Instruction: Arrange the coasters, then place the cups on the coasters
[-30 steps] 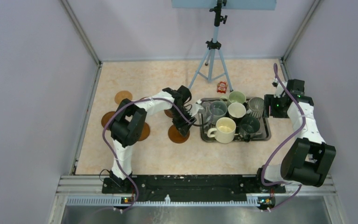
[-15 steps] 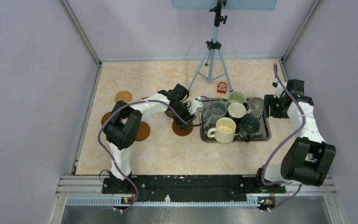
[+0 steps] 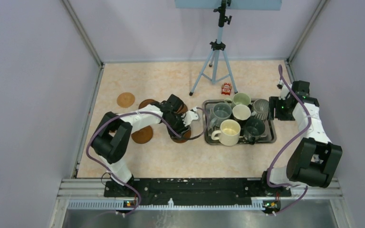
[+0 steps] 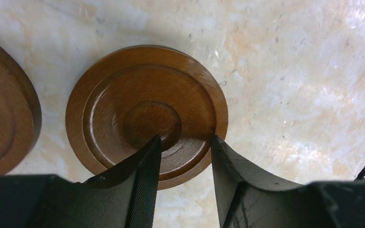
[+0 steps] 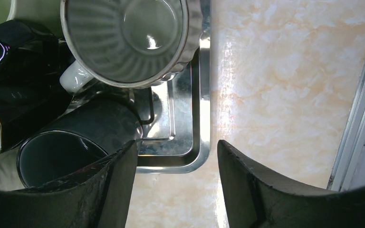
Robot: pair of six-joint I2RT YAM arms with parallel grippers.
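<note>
Left gripper (image 4: 185, 141): stands parted, clamps nothing. Fingertips (image 4: 142, 171) sit over the near rim of a round reddish-brown ringed coaster (image 4: 147, 109); cannot tell whether touching.
Coaster: lies flat on the pale marbled table (image 4: 304, 71), near the left end of the rectangular steel tray (image 3: 240, 143). Second brown disc (image 4: 4, 104) lies just beside it.
Right gripper (image 5: 177, 146): released, empty. Hangs over a tray corner beside the dark teal-grey mug (image 5: 76, 142) and the ribbed grey mug (image 5: 123, 33).
Six mugs, all in the tray.
</note>
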